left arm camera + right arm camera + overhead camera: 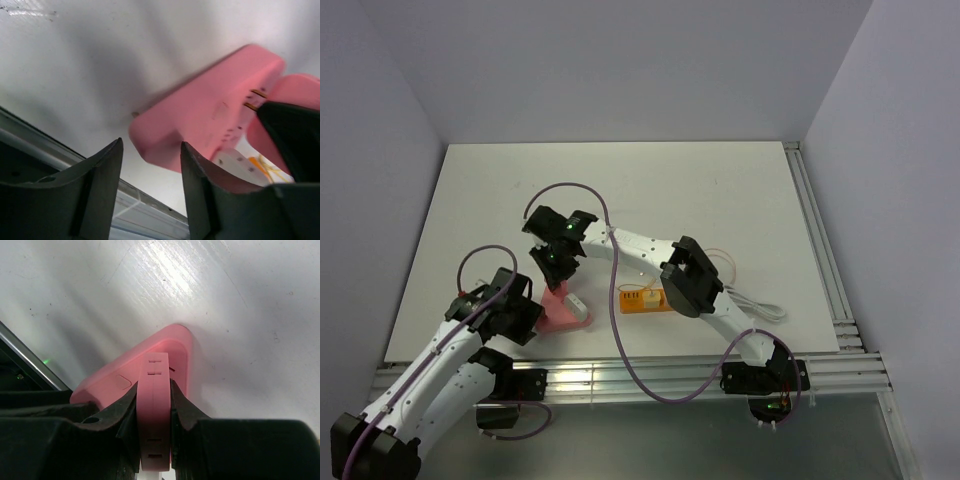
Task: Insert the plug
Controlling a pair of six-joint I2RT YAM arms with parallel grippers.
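Near the front edge of the table [720, 200], at its left, lies the pink strip [565, 312]. The plug [155, 405] stands over it, pinched flat between the jaws of the right gripper [154, 396]. From the left wrist we see two brass prongs [255, 96] bridging plug and strip; how deep they sit we cannot tell. The left gripper [151, 150] has its jaws spread about the strip's near end. One finger [200, 190] seems to touch the strip's side, and the other stands apart from it. We judge the step in hand to be the final press. To do it well, we first close the left jaws on the strip, so that it cannot slide or tip on the smooth table. We then push the plug straight along the prongs, without twist, since a tilted plug could bind in the slots or lever the strip up. We release the plug only when its face sits flush on the strip.
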